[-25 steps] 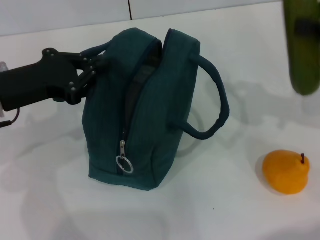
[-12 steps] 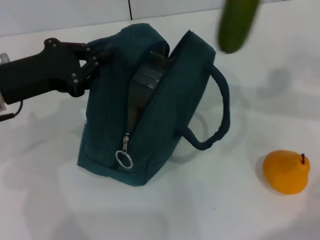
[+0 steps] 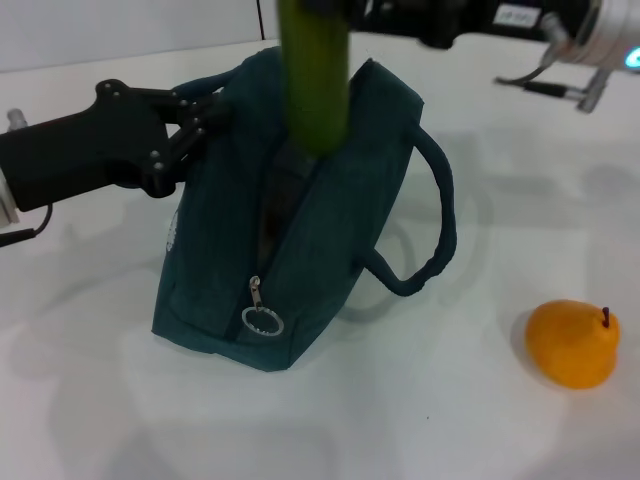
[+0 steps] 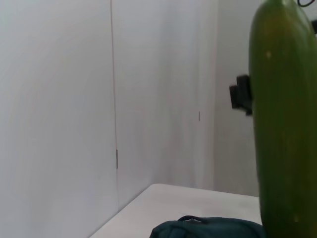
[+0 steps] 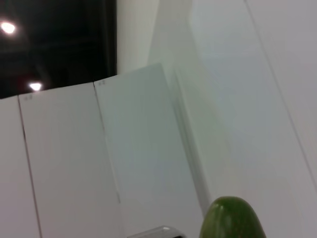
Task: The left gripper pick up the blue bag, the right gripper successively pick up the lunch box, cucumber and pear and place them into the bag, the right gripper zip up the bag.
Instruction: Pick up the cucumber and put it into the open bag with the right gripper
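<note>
The cucumber [image 3: 314,75] hangs upright, its lower end right over the open mouth of the blue bag [image 3: 290,240], carried by the right gripper [image 3: 330,8] at the very top of the head view. Those jaws are clamped on the cucumber's upper end, though the contact itself is cut off by the frame edge. On the other side, the left gripper [image 3: 195,115] has its jaws pinched on the fabric of the bag's left side, holding that side up so the bag stands on the bench [image 3: 450,420]. The pear [image 3: 572,343] waits well apart, out to the right. No lunch box to be seen; it may be inside the bag already, but the opening is too dark to tell.

Now the risks. The opening looks narrow and the bag leans, so the tip could land on the fabric edge or the zipper [image 3: 262,315] track instead of going in. Let go from this height and the cucumber might tip against the rim and roll out onto the bench.
</note>
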Controlling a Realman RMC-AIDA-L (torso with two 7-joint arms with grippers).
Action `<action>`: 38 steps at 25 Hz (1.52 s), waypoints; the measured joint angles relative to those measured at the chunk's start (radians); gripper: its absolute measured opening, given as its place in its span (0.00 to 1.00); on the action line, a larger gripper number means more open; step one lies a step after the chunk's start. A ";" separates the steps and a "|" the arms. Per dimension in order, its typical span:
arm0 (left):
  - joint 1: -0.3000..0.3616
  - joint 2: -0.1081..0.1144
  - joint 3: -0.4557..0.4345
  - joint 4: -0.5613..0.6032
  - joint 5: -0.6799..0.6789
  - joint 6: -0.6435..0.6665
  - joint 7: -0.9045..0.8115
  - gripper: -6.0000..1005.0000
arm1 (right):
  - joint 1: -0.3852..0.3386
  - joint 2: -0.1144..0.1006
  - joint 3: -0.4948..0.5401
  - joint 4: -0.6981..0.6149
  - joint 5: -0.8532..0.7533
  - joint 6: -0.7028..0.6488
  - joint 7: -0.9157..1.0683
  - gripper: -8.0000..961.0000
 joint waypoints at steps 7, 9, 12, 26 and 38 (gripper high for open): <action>-0.002 0.000 0.002 -0.002 0.000 -0.001 0.005 0.05 | 0.026 0.004 -0.068 0.139 0.037 0.017 -0.122 0.65; -0.002 0.000 0.002 -0.002 0.000 -0.001 0.006 0.05 | 0.021 0.005 -0.092 0.144 0.037 0.031 -0.163 0.65; -0.002 0.000 0.002 -0.004 0.000 -0.002 0.007 0.05 | 0.008 0.003 -0.135 0.142 0.036 0.081 -0.203 0.65; -0.005 0.000 0.003 -0.005 0.002 -0.005 0.007 0.05 | -0.040 0.003 -0.213 0.141 0.025 0.177 -0.255 0.72; -0.004 0.001 0.000 -0.017 0.000 -0.009 0.011 0.05 | -0.077 0.002 -0.206 0.125 0.048 0.166 -0.275 0.87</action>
